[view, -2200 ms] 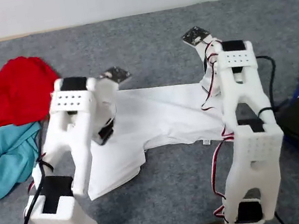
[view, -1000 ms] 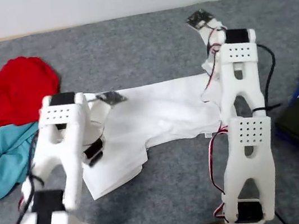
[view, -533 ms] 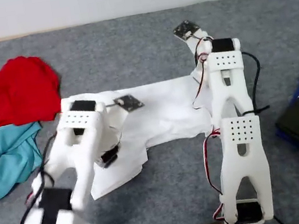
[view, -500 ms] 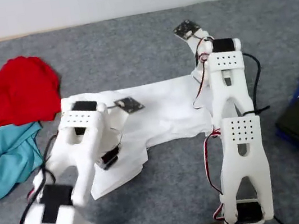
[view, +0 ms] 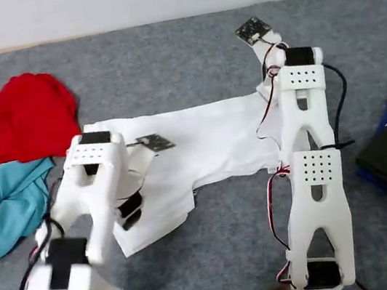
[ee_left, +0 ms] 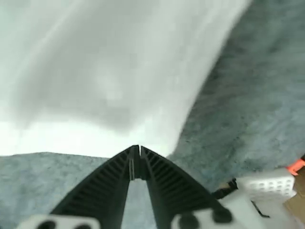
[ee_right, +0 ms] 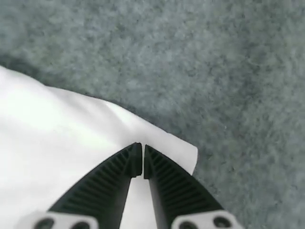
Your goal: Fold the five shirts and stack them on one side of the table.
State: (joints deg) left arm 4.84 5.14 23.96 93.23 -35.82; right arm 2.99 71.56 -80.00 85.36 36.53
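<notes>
White fabric shirt (view: 208,143) lies spread on the grey felt tabletop (view: 164,54), stretched between the two pairs of fingers. Left gripper (ee_left: 135,151) has its black ribbed fingers pressed together on the shirt's edge. The right gripper (ee_right: 142,147) is likewise clamped just inside a shirt corner.
</notes>
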